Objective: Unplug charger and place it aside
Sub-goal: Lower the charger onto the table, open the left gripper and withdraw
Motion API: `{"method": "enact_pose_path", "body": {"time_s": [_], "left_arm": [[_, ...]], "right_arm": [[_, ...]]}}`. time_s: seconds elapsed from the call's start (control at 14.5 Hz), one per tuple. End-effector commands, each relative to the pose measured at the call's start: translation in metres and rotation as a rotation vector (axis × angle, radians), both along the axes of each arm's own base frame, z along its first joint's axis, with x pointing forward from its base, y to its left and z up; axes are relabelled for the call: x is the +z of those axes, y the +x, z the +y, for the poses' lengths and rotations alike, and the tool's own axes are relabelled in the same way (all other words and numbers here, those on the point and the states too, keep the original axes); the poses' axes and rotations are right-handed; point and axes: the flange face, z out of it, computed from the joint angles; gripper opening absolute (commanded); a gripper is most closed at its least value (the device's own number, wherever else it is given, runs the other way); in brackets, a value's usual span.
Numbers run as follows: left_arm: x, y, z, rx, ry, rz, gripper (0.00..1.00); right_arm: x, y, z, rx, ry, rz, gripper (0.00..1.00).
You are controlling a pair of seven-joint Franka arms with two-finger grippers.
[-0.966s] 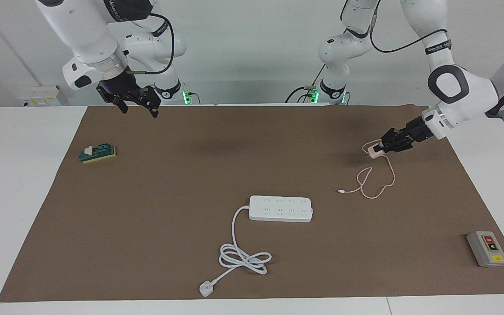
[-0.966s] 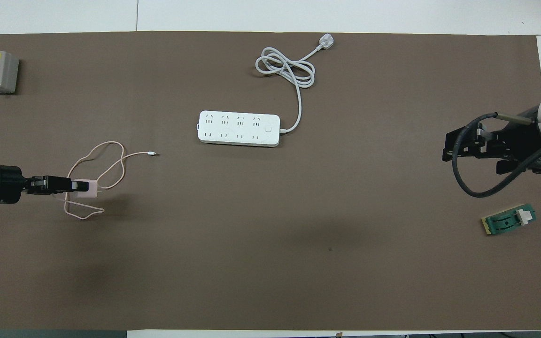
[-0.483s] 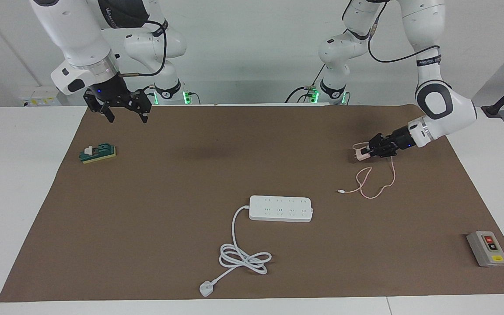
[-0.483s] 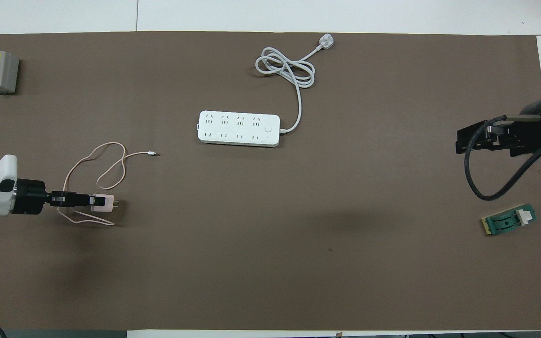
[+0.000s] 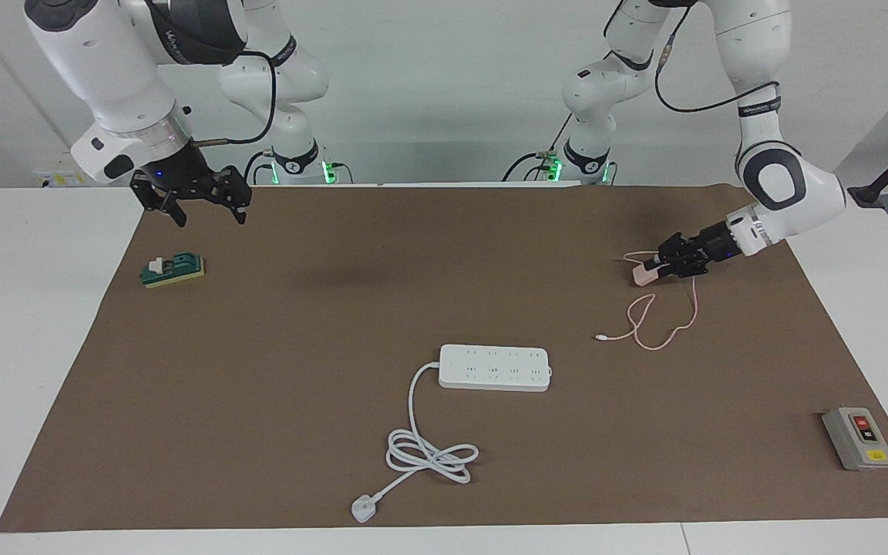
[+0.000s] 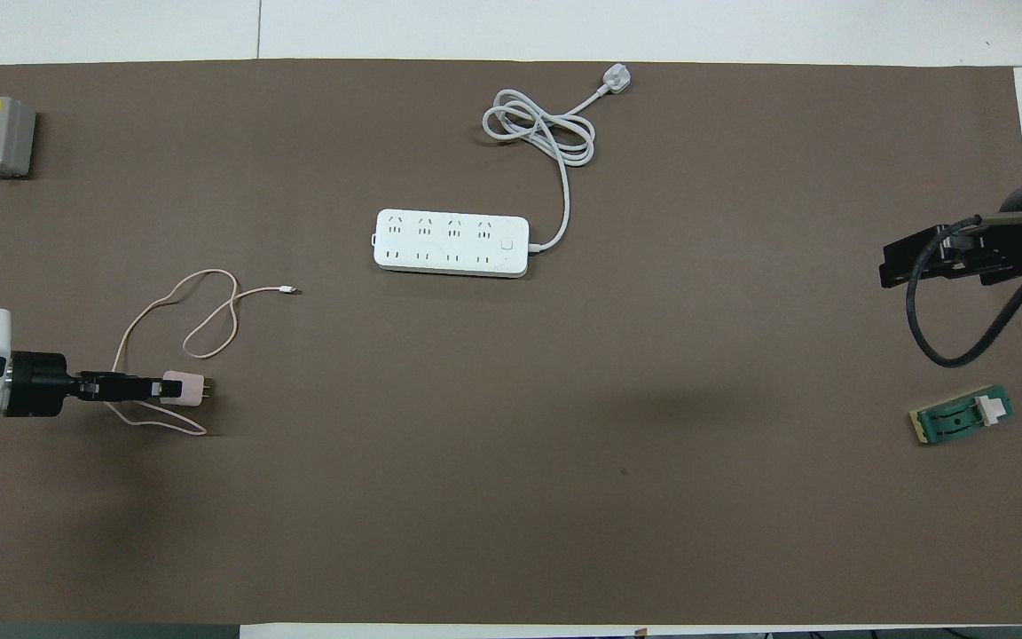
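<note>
The charger (image 6: pixel 183 389) lies unplugged near the mat's (image 6: pixel 511 497) edge at the left arm's end, at the left gripper's (image 6: pixel 156 389) tip, well apart from the mid-mat power strip (image 6: pixel 452 243).

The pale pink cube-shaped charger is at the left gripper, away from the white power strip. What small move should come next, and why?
Probably let go and draw the left gripper back. The pale pink cube-shaped charger seems down on the brown mat, unplugged and well apart from the white power strip, with its thin pink cable lying loose. The right gripper waits above the mat.
</note>
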Motion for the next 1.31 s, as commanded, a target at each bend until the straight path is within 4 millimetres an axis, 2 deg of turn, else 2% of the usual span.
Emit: {"method": "enact_pose_path", "body": {"time_s": [0.0,0.21,0.28,0.41,0.69,0.9,1.1,1.24], "left_arm": [[-0.007,-0.006,0.003,0.016,-0.021,-0.008,1.00],[0.006,-0.007,0.012,0.029,-0.024,-0.024,1.00],[0.021,-0.007,0.013,0.028,-0.030,-0.035,1.00],[0.052,-0.007,0.028,0.049,-0.027,-0.052,1.00],[0.137,0.004,0.044,0.017,0.121,0.016,1.00],[0.207,0.018,0.048,0.002,0.281,0.077,1.00],[0.262,0.025,0.032,0.009,0.401,0.131,1.00],[0.298,0.029,0.018,0.131,0.458,0.200,1.00]], "right_arm": [[0.007,-0.004,-0.017,0.042,0.000,0.000,1.00],[0.008,-0.003,-0.020,0.058,0.001,-0.011,1.00],[0.010,-0.003,-0.020,0.058,0.000,-0.014,1.00],[0.011,-0.001,-0.020,0.059,-0.026,-0.028,1.00],[0.010,0.001,-0.041,0.015,-0.029,-0.048,1.00],[0.010,-0.001,-0.041,0.014,-0.030,-0.040,1.00],[0.010,-0.001,-0.052,-0.004,-0.031,-0.038,1.00],[0.009,-0.003,-0.059,-0.016,-0.030,-0.027,1.00]]}}
